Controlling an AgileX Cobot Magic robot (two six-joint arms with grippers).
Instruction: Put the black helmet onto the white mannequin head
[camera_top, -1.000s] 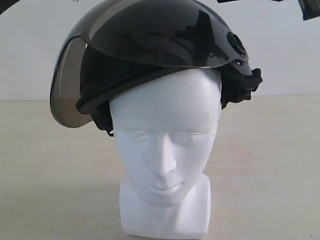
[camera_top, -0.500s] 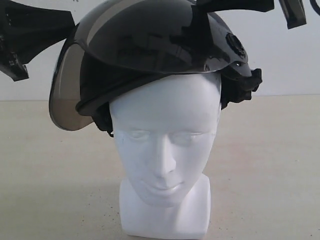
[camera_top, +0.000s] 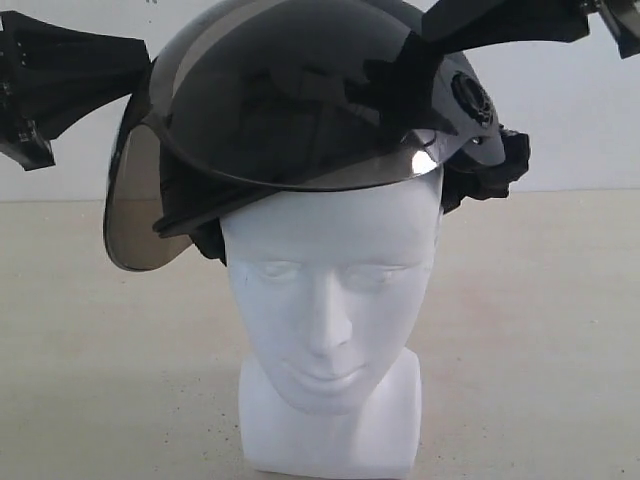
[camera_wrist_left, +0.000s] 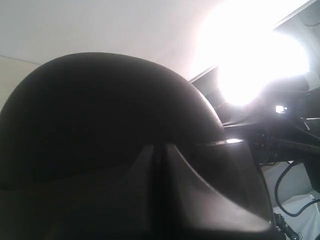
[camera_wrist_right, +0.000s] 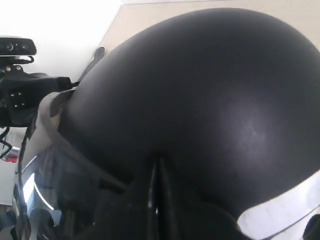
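- This looks like a robotics lab or test bay rather than a home or a shop.
- The counter (camera_top: 90, 360) is a plain, pale beige surface, lightly speckled, and behind it is a bare white wall (camera_top: 580, 130).
- A white mannequin head (camera_top: 330, 290) stands on the counter as a prop, facing the exterior camera squarely.
- In the left wrist view, loose black cables (camera_wrist_left: 278, 190) hang by dark rig framing (camera_wrist_left: 280, 135). White sheeting (camera_wrist_left: 300, 182) lies beside them, and a harsh bright light (camera_wrist_left: 250, 55) glares above.
- In the right wrist view, a small black unit that looks like a camera (camera_wrist_right: 17, 46) sits at the edge of the setup against the white wall.
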